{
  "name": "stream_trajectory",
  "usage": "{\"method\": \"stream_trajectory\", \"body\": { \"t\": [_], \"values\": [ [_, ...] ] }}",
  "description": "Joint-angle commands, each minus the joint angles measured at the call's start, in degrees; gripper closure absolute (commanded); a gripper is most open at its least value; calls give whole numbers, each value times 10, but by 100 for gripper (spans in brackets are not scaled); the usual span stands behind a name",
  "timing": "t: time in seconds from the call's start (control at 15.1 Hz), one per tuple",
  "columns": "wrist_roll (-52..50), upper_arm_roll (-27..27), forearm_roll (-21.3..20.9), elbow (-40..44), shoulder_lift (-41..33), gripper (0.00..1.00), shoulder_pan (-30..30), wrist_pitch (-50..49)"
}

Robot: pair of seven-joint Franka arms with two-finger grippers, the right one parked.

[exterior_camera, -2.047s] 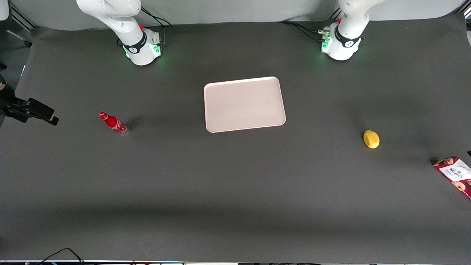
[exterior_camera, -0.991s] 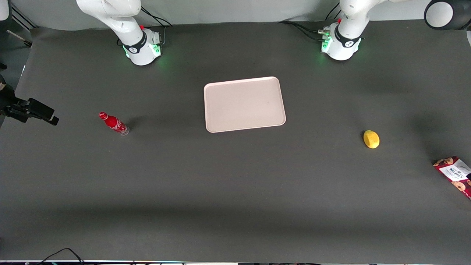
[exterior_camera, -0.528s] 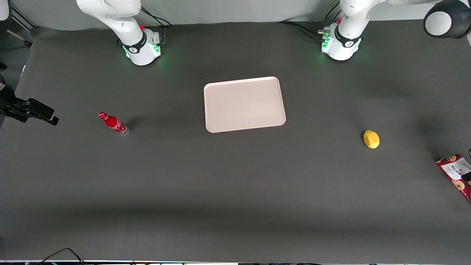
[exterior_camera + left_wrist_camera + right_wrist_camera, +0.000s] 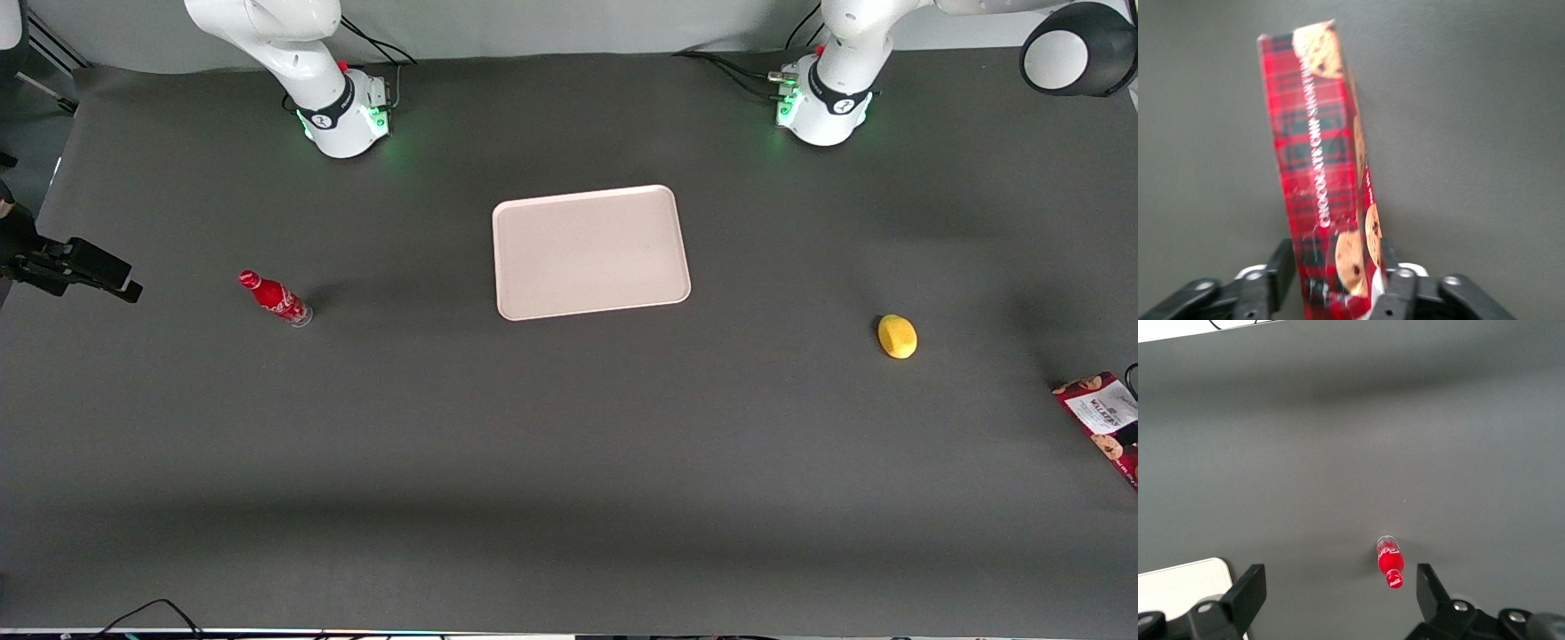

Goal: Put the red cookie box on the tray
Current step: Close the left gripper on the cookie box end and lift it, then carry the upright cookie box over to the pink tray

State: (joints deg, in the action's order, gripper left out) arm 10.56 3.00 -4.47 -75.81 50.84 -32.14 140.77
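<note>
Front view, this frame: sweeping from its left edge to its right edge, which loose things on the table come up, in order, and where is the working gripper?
red bottle → tray → yellow fruit → red cookie box, with the gripper shut on the box at the working arm's end of the table.

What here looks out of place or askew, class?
The red cookie box lies askew at the working arm's end of the table, far from the tray, with the claw straddling one end. Nothing looks spilled or damaged.
</note>
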Motion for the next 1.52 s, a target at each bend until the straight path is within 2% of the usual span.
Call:
{"method": "stream_trajectory", "body": {
  "t": [0.0, 0.33, 0.53, 0.92, 1.12, 1.45],
  "values": [
    [64, 3, -3, 25, 30, 98, -4, 42],
    [134, 3, -3, 29, 19, 100, 1, 29],
    [133, 3, -5, 29, -22, 100, 15, -35],
    [110, 3, -4, 24, -141, 100, 59, -236],
    [93, 3, -8, 13, -189, 100, 80, -300],
    [33, 3, -8, -84, -316, 100, 125, -363]
  ]
}}
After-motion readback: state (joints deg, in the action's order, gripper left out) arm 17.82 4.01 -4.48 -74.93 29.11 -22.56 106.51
